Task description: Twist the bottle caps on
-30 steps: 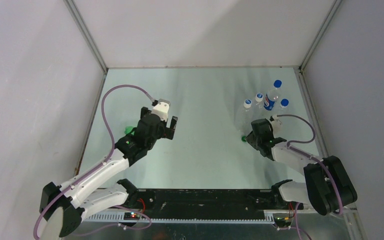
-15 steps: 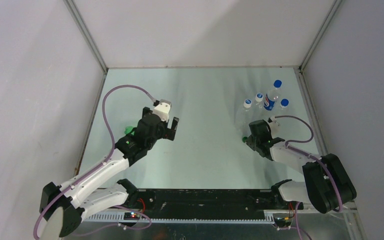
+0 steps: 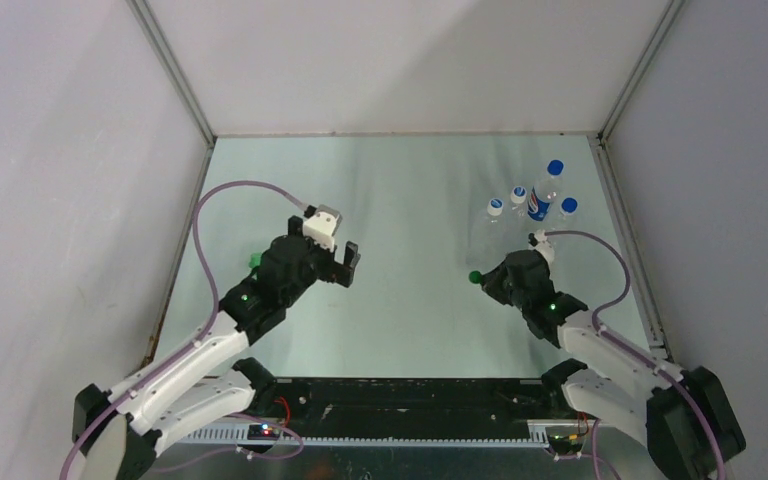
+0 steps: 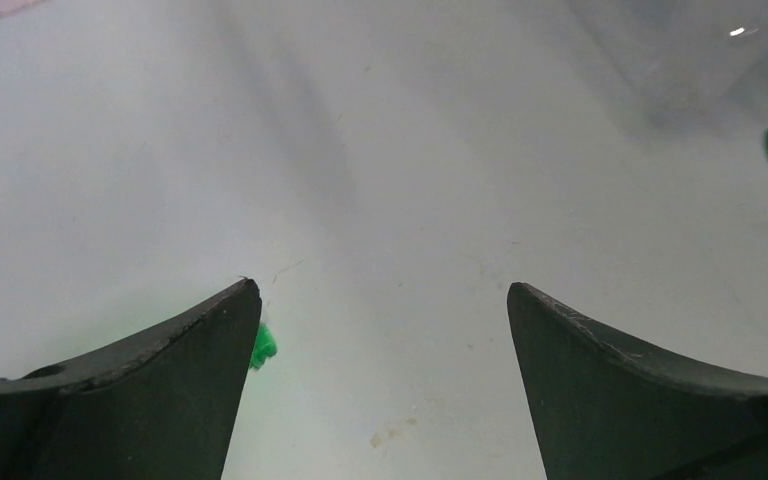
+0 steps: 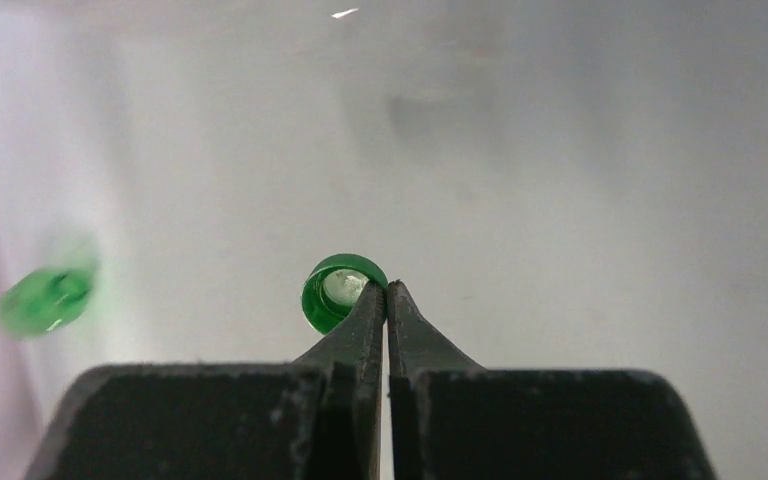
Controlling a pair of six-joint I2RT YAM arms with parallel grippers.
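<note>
Looking from above, the right gripper holds the green cap right of centre while the left gripper gapes empty; its wrist view agrees; the right wrist view shows fingertips pinching only the rim, so it may slip.

Illumination is diffuse and even, from above. The top view is bright and sharp; the table returns a soft pale sheen and carries only faint shadows. Both wrist views are washed out and low in contrast. In the right wrist view the green cap is fairly sharp, while the green blob at the left edge is heavily blurred — a small glare streak marks the upper edge.
</note>
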